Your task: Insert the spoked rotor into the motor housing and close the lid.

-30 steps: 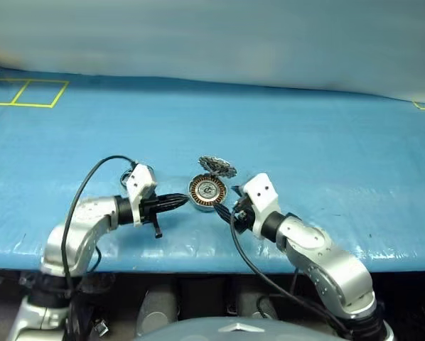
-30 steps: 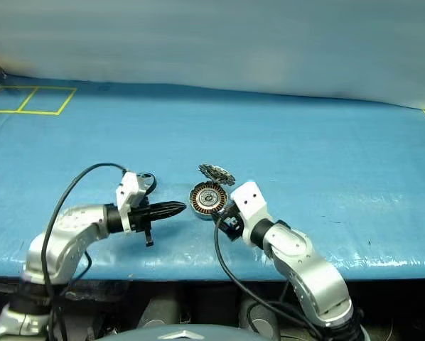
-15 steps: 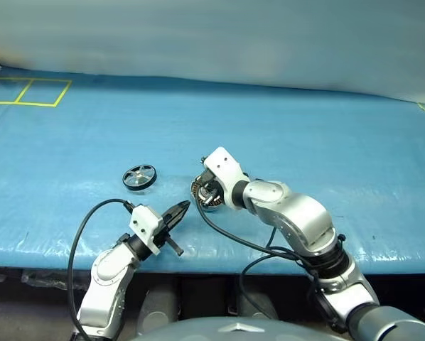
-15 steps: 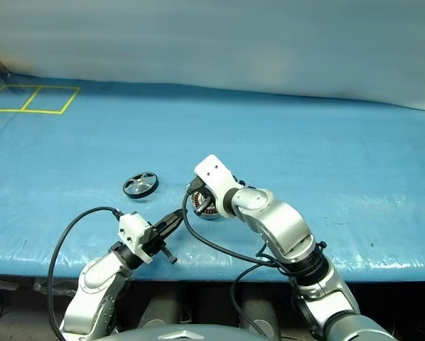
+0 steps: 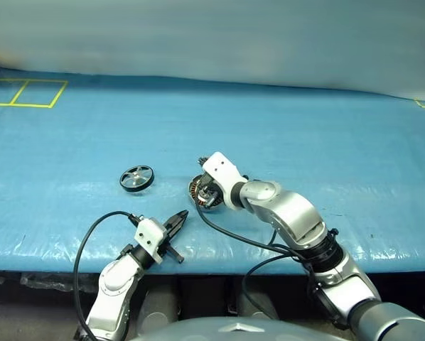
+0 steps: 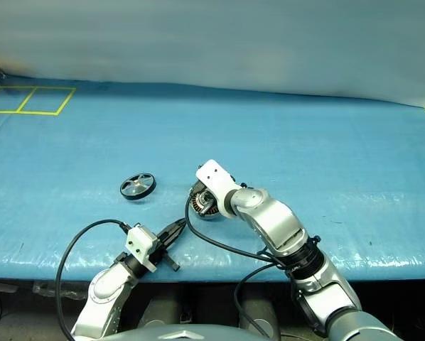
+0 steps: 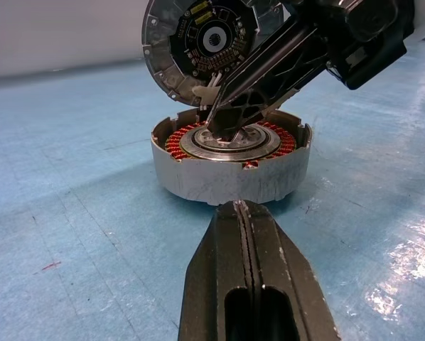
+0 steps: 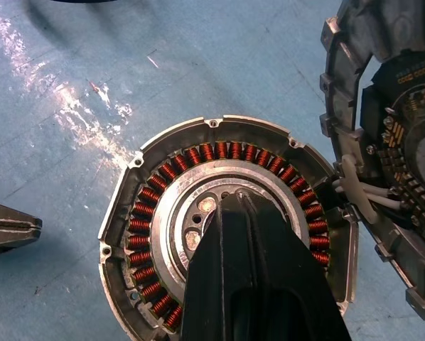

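- The spoked rotor (image 5: 136,177) lies flat on the blue table (image 5: 326,142), left of centre in the head view, well apart from both grippers and touched by nothing.
- The left gripper (image 5: 178,219) sits low in the frame, near the table's front edge, its two black fingers pressed together and holding nothing. In the left wrist view it points level at the housing wall from just in front.
- The motor housing (image 7: 230,160) stands at the middle of the head view, open at the top. Inside it are the ring of copper windings (image 8: 219,153) and the silver centre hub (image 8: 198,220); no rotor is in it.
- The right gripper (image 8: 244,213) has its fingers closed together, empty, with the tips resting on or just above the hub.
- The lid (image 7: 198,39) stands open, tilted up behind the housing, its inner face with circuitry showing.
- Judgement: insertion has not begun and the lid is not yet closed. The next move calls for the right gripper to clear the cup, and for one gripper to open, reach left to the rotor and carry it over the hub.
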Tool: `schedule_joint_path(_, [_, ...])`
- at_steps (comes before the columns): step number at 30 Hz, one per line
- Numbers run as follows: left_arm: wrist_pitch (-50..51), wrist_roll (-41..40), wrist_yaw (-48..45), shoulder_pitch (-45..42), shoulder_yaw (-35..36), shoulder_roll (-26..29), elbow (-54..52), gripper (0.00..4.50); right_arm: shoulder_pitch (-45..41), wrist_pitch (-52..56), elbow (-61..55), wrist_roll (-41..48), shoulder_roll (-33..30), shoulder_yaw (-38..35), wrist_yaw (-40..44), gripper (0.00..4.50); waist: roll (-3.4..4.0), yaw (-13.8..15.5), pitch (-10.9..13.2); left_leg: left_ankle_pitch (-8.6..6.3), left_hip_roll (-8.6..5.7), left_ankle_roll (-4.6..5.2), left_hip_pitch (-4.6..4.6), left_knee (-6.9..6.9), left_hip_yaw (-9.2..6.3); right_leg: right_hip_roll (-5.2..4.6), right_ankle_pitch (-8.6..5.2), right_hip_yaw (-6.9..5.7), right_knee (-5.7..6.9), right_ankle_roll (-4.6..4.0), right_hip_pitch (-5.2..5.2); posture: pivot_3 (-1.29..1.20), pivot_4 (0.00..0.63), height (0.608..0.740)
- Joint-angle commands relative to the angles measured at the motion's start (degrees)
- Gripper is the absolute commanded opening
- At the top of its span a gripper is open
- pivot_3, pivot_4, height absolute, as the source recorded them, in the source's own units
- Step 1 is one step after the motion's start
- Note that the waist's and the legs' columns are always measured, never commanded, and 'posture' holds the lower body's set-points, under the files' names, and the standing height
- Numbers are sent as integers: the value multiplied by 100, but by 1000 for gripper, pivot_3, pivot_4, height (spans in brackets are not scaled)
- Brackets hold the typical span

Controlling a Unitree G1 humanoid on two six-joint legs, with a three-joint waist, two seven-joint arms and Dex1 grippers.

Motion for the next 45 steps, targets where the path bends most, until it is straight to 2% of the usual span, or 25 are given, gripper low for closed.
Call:
schedule_joint_path(1, [47, -173, 17, -33, -11, -26, -69, 0, -27, 34, -344, 0, -42, -69, 63, 28, 0, 0, 0, 0, 0, 0, 0, -1, 0, 0, -1, 0, 0, 2, 0, 0, 150, 740])
schedule_joint_path(14, [268, -345, -37, -83, -32, 67, -118, 0, 291, 335, -797, 79, -141, -148, 85, 28, 6, 1, 3, -1, 0, -2, 1, -9, -3, -5, -9, -7, -7, 6, -14, 0, 150, 740])
schedule_joint_path(27, [405, -418, -45, -90, -79, 42, -183, 0, 386, 221, -617, -66, 106, -320, -179, 28, 9, 2, 6, -2, -1, -3, -1, -12, -4, -10, -14, -10, -12, 12, -19, 0, 150, 740])
schedule_joint_path(35, [427, -430, -31, -101, -119, 21, -179, 0, 421, 339, -591, -51, -41, -203, -67, 28, 11, 10, 6, -2, -2, -3, -1, -15, -4, -12, -14, -11, -18, 12, -20, 0, 150, 740])
schedule_joint_path(45, [471, -454, -42, -104, -180, 2, -193, 0, 692, 479, -419, -33, 18, -482, -114, 28, 22, 20, 0, -5, -3, 1, -1, -22, -10, -20, -14, -25, -40, 16, -10, 0, 150, 740])
